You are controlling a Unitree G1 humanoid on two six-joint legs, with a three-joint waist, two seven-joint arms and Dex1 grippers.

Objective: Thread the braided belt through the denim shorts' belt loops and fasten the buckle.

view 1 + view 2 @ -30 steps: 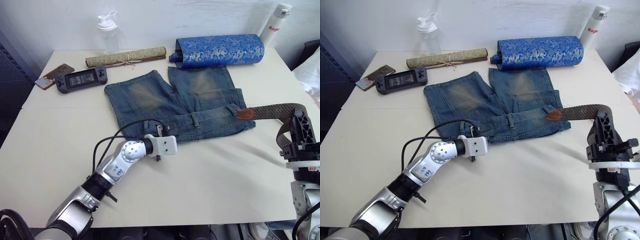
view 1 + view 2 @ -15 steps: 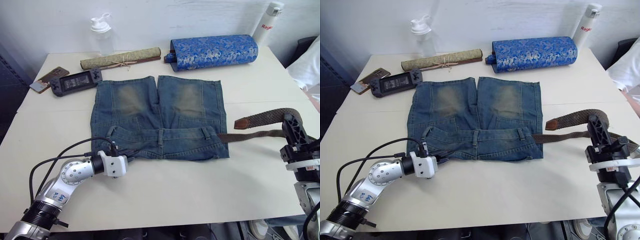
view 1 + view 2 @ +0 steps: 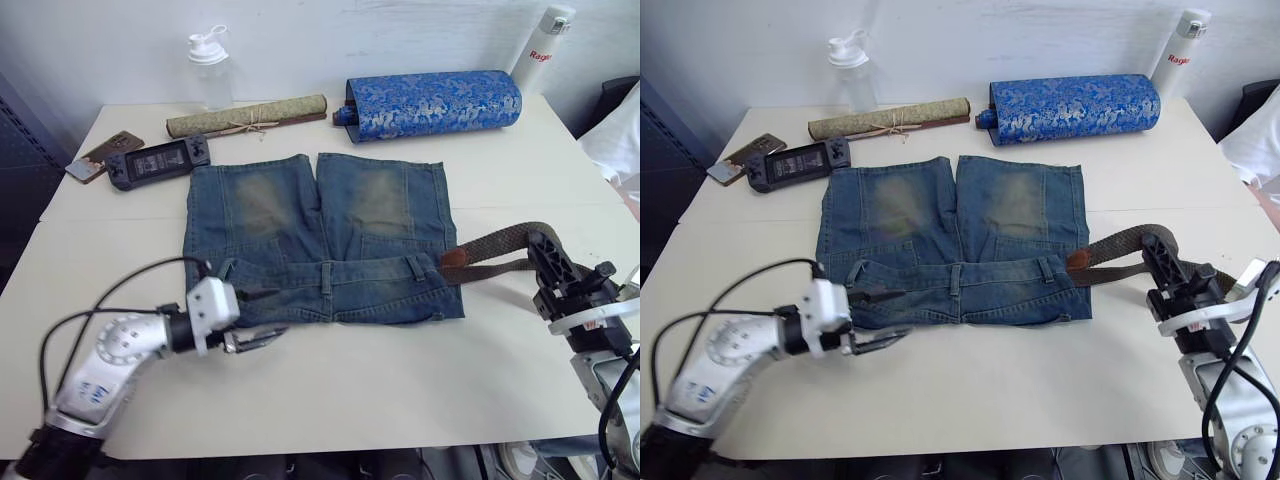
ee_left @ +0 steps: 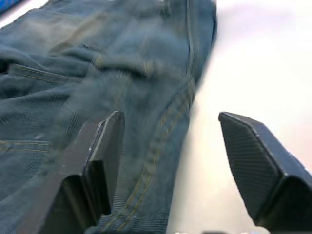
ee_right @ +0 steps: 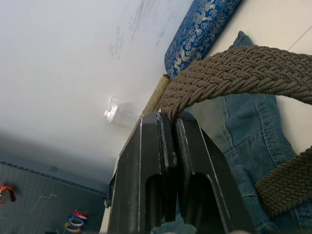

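The left hand (image 3: 262, 338), fingers spread, sits at the waistband's 9 o'clock corner, likely to steady the faded blue denim shorts (image 3: 320, 250) lying flat on the cream tabletop (image 3: 400, 390). At 3 o'clock the right hand (image 3: 541, 256) pinches the brown braided belt (image 3: 500, 243), its leather tab at the waistband's end, ready for feeding. Beyond, at 12 o'clock, lies a blue brocade roll (image 3: 435, 103) against a white wall.

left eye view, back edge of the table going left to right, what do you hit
phone → game handheld → clear bottle → rolled scroll → blue brocade roll → white bottle
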